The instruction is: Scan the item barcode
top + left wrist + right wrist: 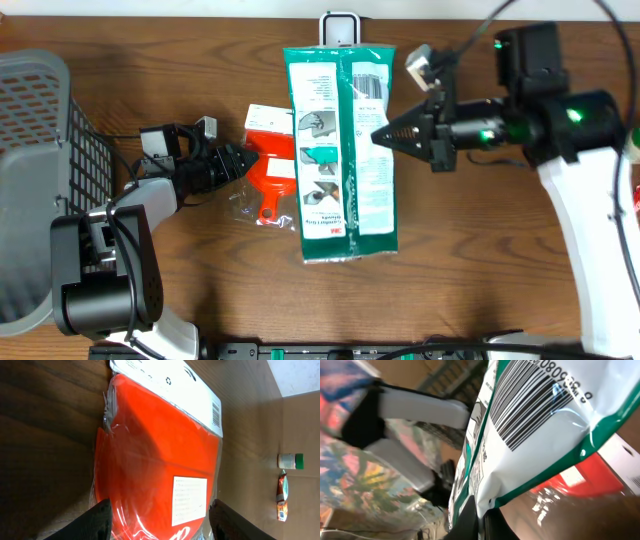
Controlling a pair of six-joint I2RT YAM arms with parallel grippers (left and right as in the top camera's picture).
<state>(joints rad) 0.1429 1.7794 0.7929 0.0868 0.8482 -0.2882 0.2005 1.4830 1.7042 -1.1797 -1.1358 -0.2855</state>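
Note:
A green and white packet (340, 150) hangs over the middle of the table, held by its right edge. My right gripper (385, 133) is shut on that edge, and in the right wrist view the fingers (470, 520) pinch the packet's rim just below its barcode (535, 405). A red item in clear wrap (268, 172) lies on the table, partly under the packet. My left gripper (243, 161) is open at the item's left end. In the left wrist view the red item (155, 460) reaches in between the two spread fingers (100, 520), and its own barcode (216, 414) shows on the white card.
A white scanner-like device (338, 25) sits at the table's far edge behind the packet. A grey mesh basket (40, 150) fills the left side. A small bottle with a green cap (291, 461) and a sachet (282, 495) lie off to the right.

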